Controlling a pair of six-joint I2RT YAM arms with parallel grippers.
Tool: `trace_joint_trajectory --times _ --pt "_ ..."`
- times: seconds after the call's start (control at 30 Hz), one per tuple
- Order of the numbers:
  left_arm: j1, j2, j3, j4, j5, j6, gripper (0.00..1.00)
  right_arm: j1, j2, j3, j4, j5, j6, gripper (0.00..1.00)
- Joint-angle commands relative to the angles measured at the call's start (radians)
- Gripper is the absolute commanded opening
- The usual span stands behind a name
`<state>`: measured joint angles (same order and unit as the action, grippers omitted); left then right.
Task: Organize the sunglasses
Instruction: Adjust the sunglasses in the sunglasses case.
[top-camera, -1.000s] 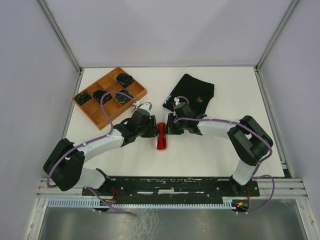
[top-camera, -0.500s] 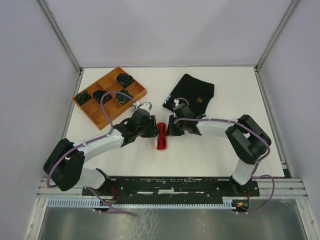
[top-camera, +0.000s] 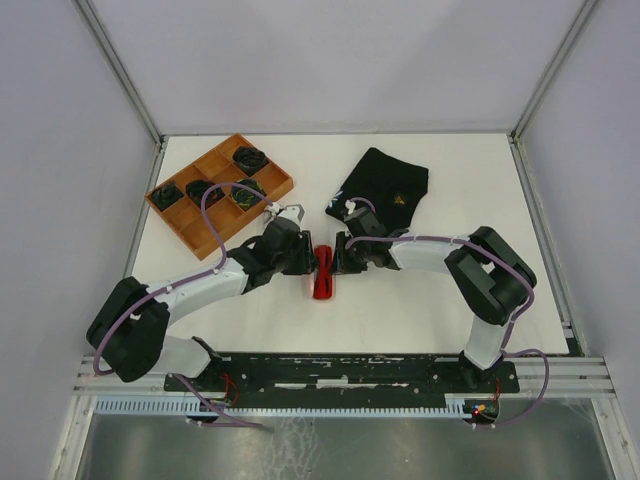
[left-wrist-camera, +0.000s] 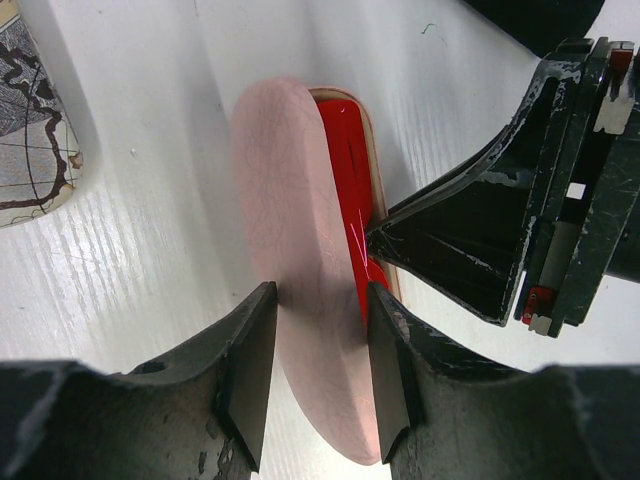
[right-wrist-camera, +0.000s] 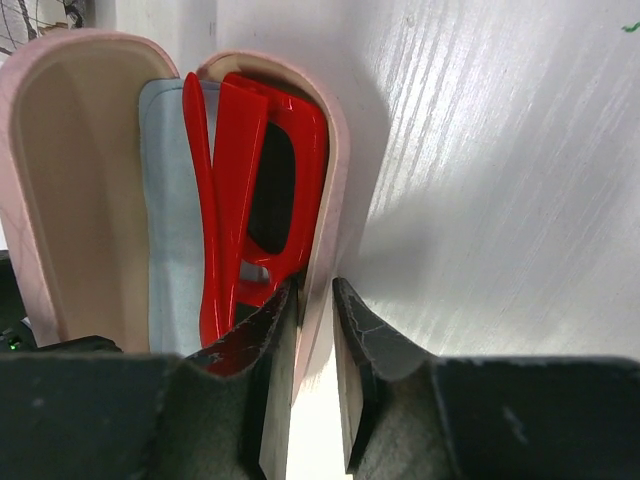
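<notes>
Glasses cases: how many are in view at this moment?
2. The pink case, open with the red sunglasses inside, is gripped by the left gripper and right gripper; the grey patterned case lies beside the left gripper. Others could hide under the black cloth.

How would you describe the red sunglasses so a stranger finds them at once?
Start at the white table's middle. Between the left pincer and right pincer is an open pink case. Inside sit the red sunglasses: chunky glossy frame, dark lenses, the only red thing.
</notes>
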<state>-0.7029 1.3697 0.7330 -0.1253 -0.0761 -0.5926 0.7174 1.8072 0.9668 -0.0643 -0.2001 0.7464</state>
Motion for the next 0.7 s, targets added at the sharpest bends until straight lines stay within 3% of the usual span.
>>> trace_joint_trajectory --times 0.0,0.37,0.67 --pt "-0.002 -0.022 0.01 0.028 -0.003 0.027 0.47 0.009 -0.002 0.032 0.015 0.021 -0.015 0.29" --pt "-0.003 -0.026 0.011 0.021 -0.011 0.028 0.47 0.01 -0.121 -0.012 0.026 0.109 -0.026 0.28" --pt "-0.003 -0.023 0.013 0.022 -0.008 0.03 0.47 0.008 -0.087 0.001 0.034 0.076 -0.02 0.31"
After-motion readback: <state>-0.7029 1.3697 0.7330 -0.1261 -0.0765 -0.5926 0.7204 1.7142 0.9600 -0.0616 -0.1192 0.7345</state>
